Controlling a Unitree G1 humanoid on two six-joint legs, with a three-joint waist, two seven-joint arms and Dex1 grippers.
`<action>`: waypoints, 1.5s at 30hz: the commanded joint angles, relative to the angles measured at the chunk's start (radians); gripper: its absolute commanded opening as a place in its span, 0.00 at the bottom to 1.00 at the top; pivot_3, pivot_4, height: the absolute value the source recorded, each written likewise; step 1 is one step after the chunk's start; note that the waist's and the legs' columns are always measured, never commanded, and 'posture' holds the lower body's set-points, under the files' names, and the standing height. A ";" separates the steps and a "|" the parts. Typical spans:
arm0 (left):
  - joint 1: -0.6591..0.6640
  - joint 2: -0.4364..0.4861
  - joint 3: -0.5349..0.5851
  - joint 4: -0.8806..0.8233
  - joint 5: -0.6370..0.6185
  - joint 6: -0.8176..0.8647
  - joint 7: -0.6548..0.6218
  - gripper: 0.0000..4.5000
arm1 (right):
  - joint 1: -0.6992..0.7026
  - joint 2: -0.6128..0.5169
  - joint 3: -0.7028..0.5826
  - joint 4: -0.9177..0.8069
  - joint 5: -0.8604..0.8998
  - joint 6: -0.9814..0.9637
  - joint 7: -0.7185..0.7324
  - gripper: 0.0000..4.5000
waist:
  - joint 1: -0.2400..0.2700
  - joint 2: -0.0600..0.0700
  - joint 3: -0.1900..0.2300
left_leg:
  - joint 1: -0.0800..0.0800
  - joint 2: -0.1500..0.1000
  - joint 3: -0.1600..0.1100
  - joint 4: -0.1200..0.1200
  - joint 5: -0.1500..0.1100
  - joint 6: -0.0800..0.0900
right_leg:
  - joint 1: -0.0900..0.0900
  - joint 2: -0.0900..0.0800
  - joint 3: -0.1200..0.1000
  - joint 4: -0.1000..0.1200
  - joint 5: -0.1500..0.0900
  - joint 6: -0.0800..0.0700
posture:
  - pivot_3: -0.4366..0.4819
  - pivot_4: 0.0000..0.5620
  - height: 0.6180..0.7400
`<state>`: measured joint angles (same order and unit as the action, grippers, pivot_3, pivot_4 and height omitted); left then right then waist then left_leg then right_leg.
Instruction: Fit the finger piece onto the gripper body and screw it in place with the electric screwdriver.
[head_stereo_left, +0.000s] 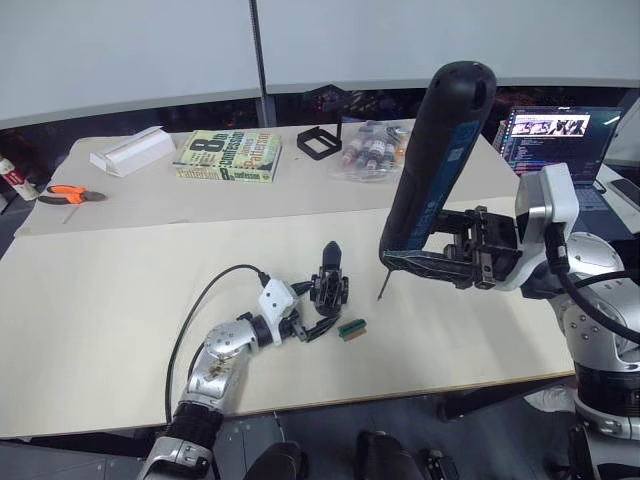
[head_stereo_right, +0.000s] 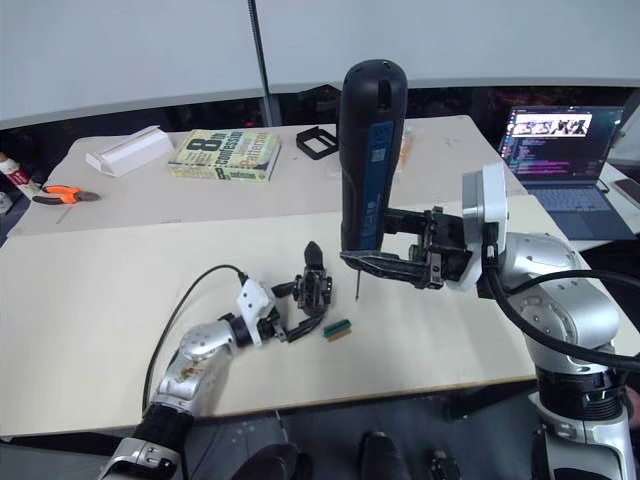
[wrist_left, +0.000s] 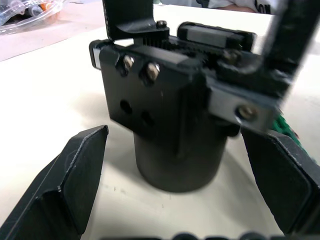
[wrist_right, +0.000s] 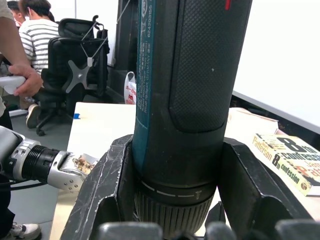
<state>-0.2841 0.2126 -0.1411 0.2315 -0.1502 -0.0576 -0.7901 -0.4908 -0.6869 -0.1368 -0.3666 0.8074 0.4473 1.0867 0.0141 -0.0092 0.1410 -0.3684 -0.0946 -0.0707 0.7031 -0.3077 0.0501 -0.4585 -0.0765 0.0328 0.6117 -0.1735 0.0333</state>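
Left eye view: right fingers (head_stereo_left: 425, 262) clamped on electric screwdriver (head_stereo_left: 437, 155); left fingers (head_stereo_left: 312, 325) apart around gripper body (head_stereo_left: 328, 285).

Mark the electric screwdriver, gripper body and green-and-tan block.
electric screwdriver (head_stereo_right: 368, 160), right eye view, mid barrel by the blue strip.
gripper body (head_stereo_left: 329, 288), left eye view, linkage section.
green-and-tan block (head_stereo_left: 351, 328), left eye view, its middle.
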 joint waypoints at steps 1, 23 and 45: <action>-0.014 -0.005 -0.012 -0.034 0.001 0.008 0.014 1.00 | -0.029 0.003 -0.026 -0.021 0.026 -0.013 0.001 0.43 | 0.000 0.000 0.000 | 0.000 0.000 0.000 0.000 0.000 0.000 | 0.000 0.000 0.000 0.000 0.000 0.000 | 0.48 0.27 1.00; -0.048 -0.006 -0.018 0.076 -0.004 -0.023 -0.004 0.54 | -0.086 0.020 -0.010 -0.017 0.036 -0.007 0.003 0.43 | 0.000 0.000 0.000 | 0.000 0.000 0.000 0.000 0.000 0.000 | 0.000 0.000 0.000 0.000 0.000 0.000 | 0.48 0.27 1.00; -0.108 -0.043 -0.006 0.173 -0.036 -0.073 -0.081 0.54 | -0.366 0.169 0.145 0.029 0.074 0.158 -0.071 0.43 | 0.008 0.000 0.000 | 0.000 0.000 0.000 0.001 0.000 0.000 | 0.000 -0.001 -0.001 0.001 0.000 0.000 | 0.48 0.27 1.00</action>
<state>-0.3894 0.1784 -0.1427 0.4043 -0.1847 -0.1276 -0.8734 -0.8239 -0.5215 0.0248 -0.3283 0.8802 0.6051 1.0288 0.0225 -0.0089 0.1408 -0.3680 -0.0949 -0.0709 0.7045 -0.3074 0.0497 -0.4581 -0.0772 0.0322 0.6128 -0.1731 0.0332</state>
